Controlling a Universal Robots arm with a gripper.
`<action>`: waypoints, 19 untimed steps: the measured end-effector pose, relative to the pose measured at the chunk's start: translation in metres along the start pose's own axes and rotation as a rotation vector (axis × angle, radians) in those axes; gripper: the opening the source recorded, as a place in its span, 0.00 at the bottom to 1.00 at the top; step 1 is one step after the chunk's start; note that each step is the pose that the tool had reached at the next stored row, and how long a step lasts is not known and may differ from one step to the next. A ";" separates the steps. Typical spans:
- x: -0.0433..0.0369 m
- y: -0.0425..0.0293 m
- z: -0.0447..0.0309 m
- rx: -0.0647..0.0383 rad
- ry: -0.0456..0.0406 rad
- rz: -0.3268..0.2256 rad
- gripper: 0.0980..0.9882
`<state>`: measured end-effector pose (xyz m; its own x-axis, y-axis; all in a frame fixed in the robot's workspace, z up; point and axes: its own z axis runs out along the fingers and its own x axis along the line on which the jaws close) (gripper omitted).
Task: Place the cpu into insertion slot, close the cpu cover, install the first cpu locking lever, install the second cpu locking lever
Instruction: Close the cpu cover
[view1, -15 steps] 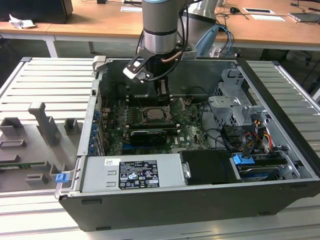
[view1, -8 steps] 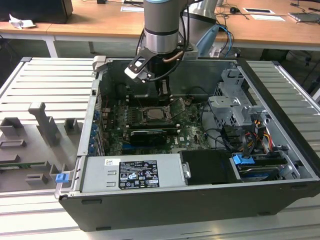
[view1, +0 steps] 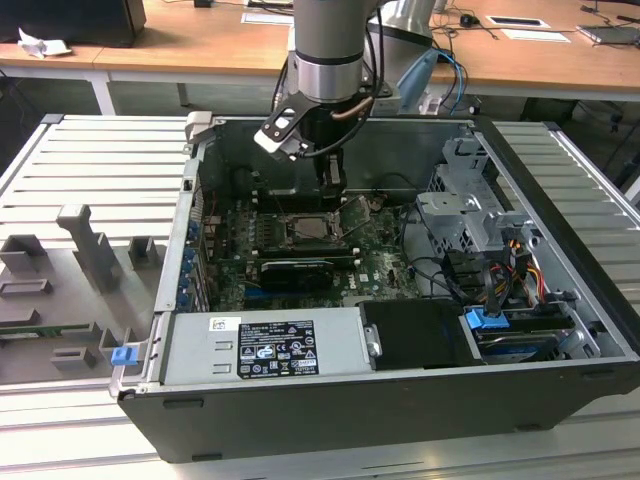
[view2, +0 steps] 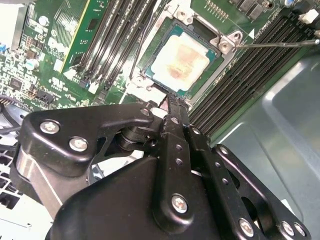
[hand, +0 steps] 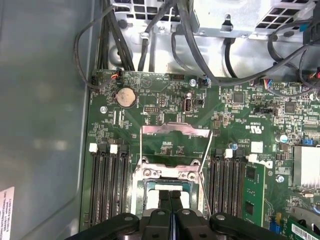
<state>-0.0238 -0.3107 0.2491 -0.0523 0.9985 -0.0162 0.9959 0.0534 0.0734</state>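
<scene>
The cpu (view2: 179, 58) lies flat in the insertion slot (view2: 150, 80), tan-silver face up, with green board around it. My gripper (view2: 170, 102) is shut with nothing between its fingers, its tips just above one edge of the slot. In the first wrist view the gripper (hand: 170, 192) hangs over the insertion slot (hand: 150, 186), and the cpu cover (hand: 175, 129) stands open, swung back from it. Two thin wire locking levers (hand: 140, 150) (hand: 206, 155) are raised on either side. In the exterior view the gripper (view1: 332, 185) is low inside the case, over the insertion slot (view1: 310, 228).
Black memory slots (hand: 107, 185) flank the socket. A long black card (view1: 295, 270) and a silver power supply (view1: 265, 345) lie nearer the camera. A drive cage (view1: 465, 215) with cables fills the exterior view's right. A grey fixture tray (view1: 80, 270) sits outside on the left.
</scene>
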 end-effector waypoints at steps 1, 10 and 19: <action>-0.0001 0.0007 -0.0001 0.000 -0.0001 0.000 0.01; -0.0003 0.0066 0.0002 0.000 -0.0002 0.000 0.01; -0.0007 0.0143 0.0007 0.000 -0.0003 0.000 0.01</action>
<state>-0.0094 -0.3106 0.2494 -0.0524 0.9985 -0.0165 0.9959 0.0534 0.0733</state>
